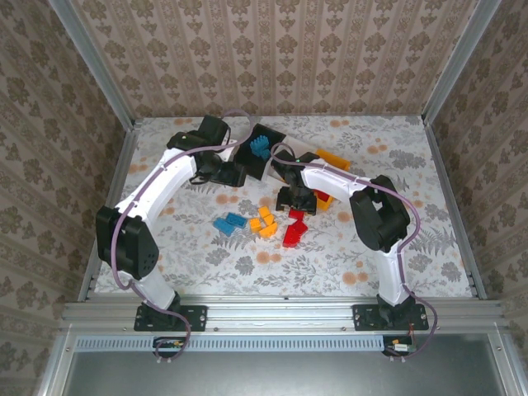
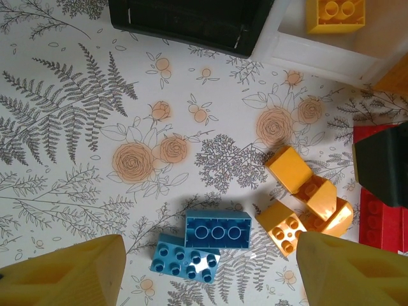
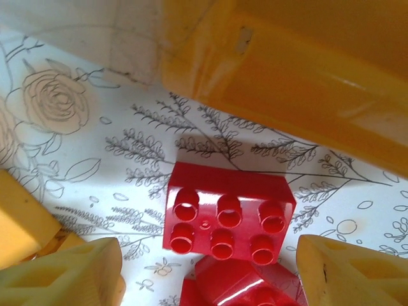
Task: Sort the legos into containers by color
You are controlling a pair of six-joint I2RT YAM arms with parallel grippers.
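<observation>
Two blue legos lie touching on the table, below and between the fingers of my open left gripper. Several orange-yellow legos cluster to their right. The black bin holds blue legos, and the white bin holds an orange-yellow lego. My right gripper is open over a red lego, which has another red lego against it. The orange-yellow bin stands just beyond. In the top view the left gripper and right gripper hang near the bins.
Loose blue, orange-yellow and red legos lie mid-table in front of the bins. The right gripper's black body shows close to the orange-yellow cluster. Metal frame rails and patterned walls bound the floral table.
</observation>
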